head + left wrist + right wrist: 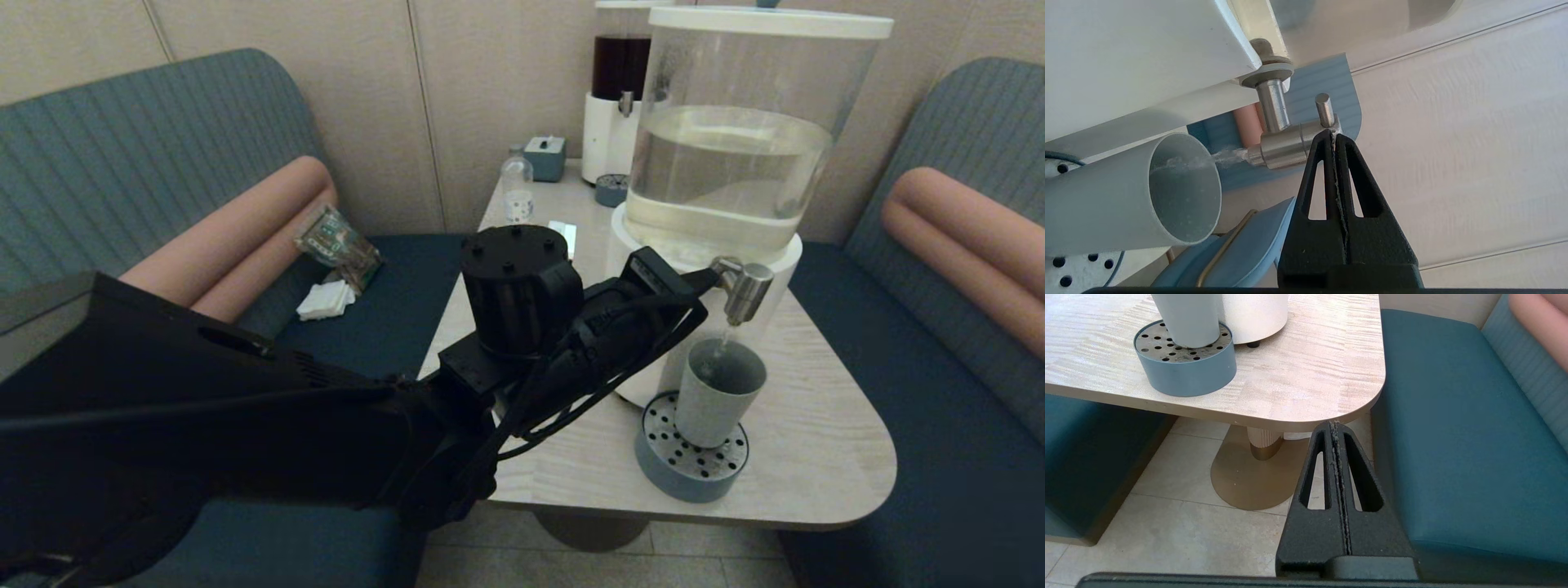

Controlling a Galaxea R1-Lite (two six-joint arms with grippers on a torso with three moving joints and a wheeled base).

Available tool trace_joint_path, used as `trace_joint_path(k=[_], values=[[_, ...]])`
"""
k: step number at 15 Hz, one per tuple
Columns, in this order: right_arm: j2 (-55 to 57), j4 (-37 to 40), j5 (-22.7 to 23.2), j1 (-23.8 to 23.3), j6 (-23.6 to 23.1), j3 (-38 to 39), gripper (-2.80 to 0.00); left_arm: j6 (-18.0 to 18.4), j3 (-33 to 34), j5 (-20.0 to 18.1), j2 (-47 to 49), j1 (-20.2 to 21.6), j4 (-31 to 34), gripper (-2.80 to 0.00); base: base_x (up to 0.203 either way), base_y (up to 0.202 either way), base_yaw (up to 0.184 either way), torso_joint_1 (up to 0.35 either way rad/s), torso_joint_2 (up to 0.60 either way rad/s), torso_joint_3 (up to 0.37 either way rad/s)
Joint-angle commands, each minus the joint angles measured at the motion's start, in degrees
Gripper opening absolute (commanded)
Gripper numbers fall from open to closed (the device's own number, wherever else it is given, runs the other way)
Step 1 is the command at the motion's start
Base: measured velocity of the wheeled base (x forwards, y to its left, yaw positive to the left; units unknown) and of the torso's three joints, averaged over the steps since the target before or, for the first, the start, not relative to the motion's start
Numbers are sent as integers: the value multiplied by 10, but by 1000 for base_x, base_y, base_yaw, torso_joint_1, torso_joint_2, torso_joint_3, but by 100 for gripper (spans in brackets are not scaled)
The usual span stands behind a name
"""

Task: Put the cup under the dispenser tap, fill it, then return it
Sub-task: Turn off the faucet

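Filling underway: left tool (1333, 136), closed, presses dispenser tap (1280, 149) lever; cup (718, 392) at tap's 6 o'clock. Next: release lever, grip cup. Right tool (1336, 428) closed, parked.

A light wood-grain worktop (816, 441) with rounded corners is carried on a single pedestal with a brass-toned foot (1257, 473). Teal upholstered benches (922, 408) with ribbed backs and pink bolster cushions (963, 237) are set along the left and right sides. The far wall (490, 98) is clad in beige panels. The floor (1167, 531) is laid with pale tiles.
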Motion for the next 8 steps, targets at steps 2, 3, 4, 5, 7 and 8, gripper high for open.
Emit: trace_joint_path(k=[2, 3, 4, 5, 7, 8], values=[[0, 0, 0, 0, 0, 2, -280, -4, -15, 0, 13, 0, -5, -280, 0, 0, 0, 0, 0, 0], [0, 0, 0, 0, 0, 2, -280, -4, -18, 0, 14, 0, -5, -280, 0, 0, 0, 0, 0, 0], [0, 0, 0, 0, 0, 2, -280, -4, -20, -1, 14, 0, -5, -280, 0, 0, 0, 0, 0, 0], [0, 0, 0, 0, 0, 2, -280, -4, -22, -1, 18, 0, -5, -280, 0, 0, 0, 0, 0, 0], [0, 0, 0, 0, 0, 2, -280, -4, -31, 1, 24, 0, -6, -280, 0, 0, 0, 0, 0, 0], [0, -1, 0, 0, 0, 2, -280, -4, -33, 1, 26, 0, -6, -280, 0, 0, 0, 0, 0, 0]])
